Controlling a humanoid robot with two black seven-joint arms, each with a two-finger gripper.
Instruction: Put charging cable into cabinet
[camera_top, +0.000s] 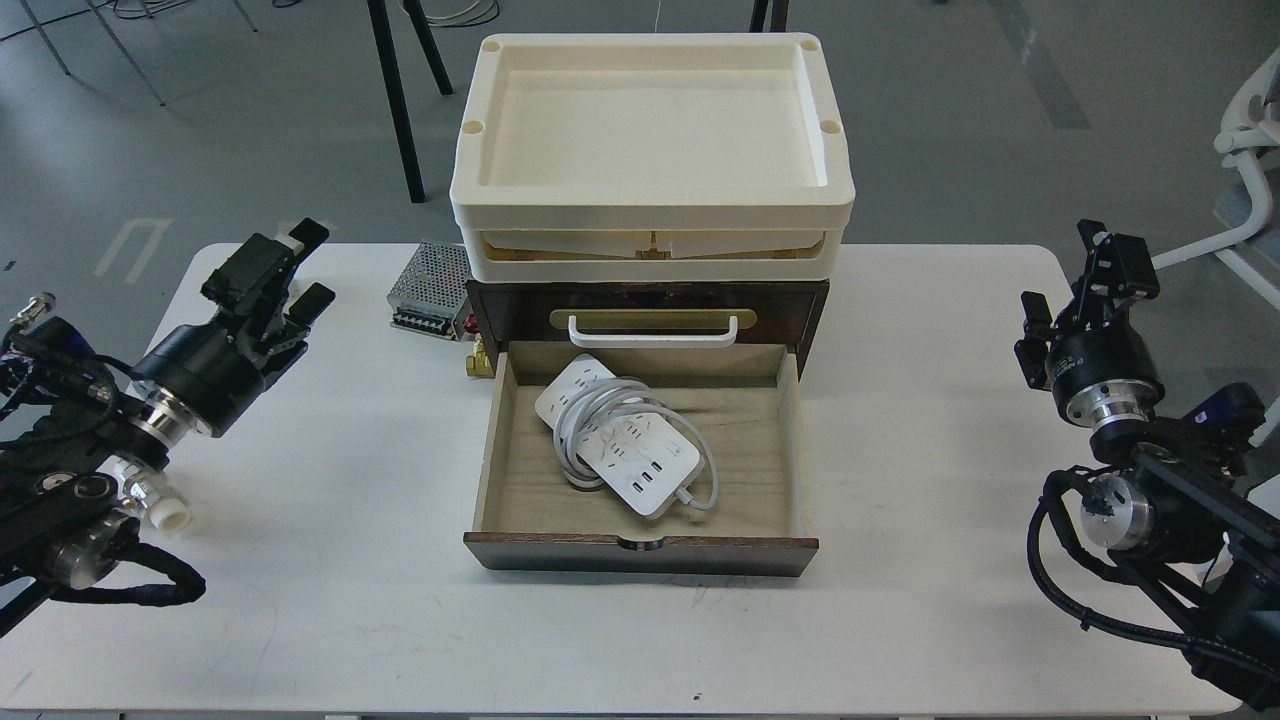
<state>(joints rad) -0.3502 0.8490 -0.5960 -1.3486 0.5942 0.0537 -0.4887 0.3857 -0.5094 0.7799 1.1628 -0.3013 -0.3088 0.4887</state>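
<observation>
The charging cable (640, 455), a white power strip with its cord coiled on top, lies inside the open light wood drawer (790, 450) of the dark brown cabinet (810, 300). Nothing touches it. My left gripper (305, 266) is open and empty, over the left part of the table, well left of the drawer. My right gripper (1075, 275) is open and empty near the table's right edge.
Cream plastic trays (650, 215) are stacked on the cabinet. A perforated metal power supply box (430, 290) lies left of the cabinet, with a small brass part (480, 362) beside the drawer. The white table (900, 620) carries everything.
</observation>
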